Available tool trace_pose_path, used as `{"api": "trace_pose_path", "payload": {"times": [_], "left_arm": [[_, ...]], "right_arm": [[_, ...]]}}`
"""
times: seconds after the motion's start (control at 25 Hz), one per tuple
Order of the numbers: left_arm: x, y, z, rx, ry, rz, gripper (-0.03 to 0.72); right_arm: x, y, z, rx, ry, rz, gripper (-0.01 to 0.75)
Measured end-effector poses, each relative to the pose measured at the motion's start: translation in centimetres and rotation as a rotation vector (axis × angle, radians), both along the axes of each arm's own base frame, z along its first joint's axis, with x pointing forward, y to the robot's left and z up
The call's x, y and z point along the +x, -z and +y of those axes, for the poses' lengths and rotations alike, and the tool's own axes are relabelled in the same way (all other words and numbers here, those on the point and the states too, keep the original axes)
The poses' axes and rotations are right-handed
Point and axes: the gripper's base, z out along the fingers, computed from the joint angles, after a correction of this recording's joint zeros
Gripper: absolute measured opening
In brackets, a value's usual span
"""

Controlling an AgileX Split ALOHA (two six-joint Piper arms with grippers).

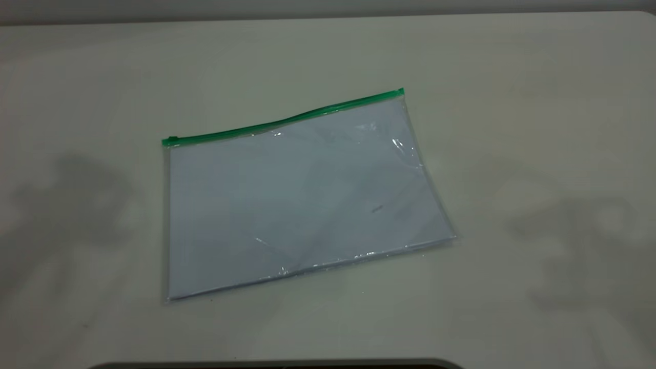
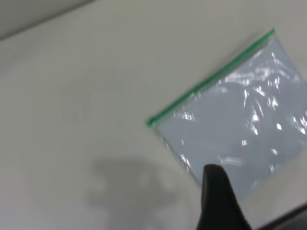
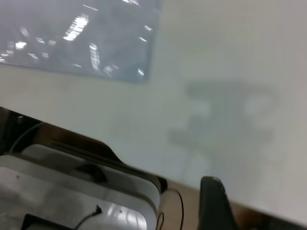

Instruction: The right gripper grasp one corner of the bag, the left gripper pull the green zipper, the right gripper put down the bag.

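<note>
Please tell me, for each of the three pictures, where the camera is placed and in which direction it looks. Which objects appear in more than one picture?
Exterior view: high, looking down at the pale table and the clear flat plastic bag with its green zipper strip; no arm shows, only shadows.
Left wrist view: above the table, facing the bag; one black finger of the left gripper shows.
Right wrist view: over the table edge, seeing a bag corner; one black finger of the right gripper shows.
Shared: bag and table in all three; the zipper in two.

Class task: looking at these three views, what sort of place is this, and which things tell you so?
Probably a robot test bench or lab. A bare pale table holds only one clear bag with a green zipper, black gripper fingers reach into the wrist views, and equipment with cables sits beyond the table edge.
</note>
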Motion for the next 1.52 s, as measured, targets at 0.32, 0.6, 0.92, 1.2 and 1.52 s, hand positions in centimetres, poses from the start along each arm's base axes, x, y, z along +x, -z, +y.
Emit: {"api": "trace_pose_path", "payload": {"times": [0.32, 0.6, 0.92, 1.2, 1.52], "left_arm": [[-6.0, 8.0, 1.6, 0.097, -0.121, 0.259, 0.496], [-11.8, 15.3, 2.5, 0.144, -0.157, 0.459, 0.496], [-16.5, 19.2, 3.0, 0.124, -0.215, 0.454, 0.496], [-19.3, 18.1, 3.5, 0.101, -0.25, 0.279, 0.496], [-23.2, 16.6, 3.9, 0.038, -0.259, 0.006, 0.496]], "right_arm": [[-8.7, 5.6, -2.3, -0.023, 0.079, 0.062, 0.497], [-13.2, 9.8, -3.7, -0.048, 0.082, -0.044, 0.497], [-14.1, 9.5, -4.1, -0.043, 0.084, -0.118, 0.497], [-14.1, 9.5, -4.1, -0.044, 0.083, -0.12, 0.497], [-14.1, 9.5, -4.1, -0.044, 0.083, -0.119, 0.497]]}}
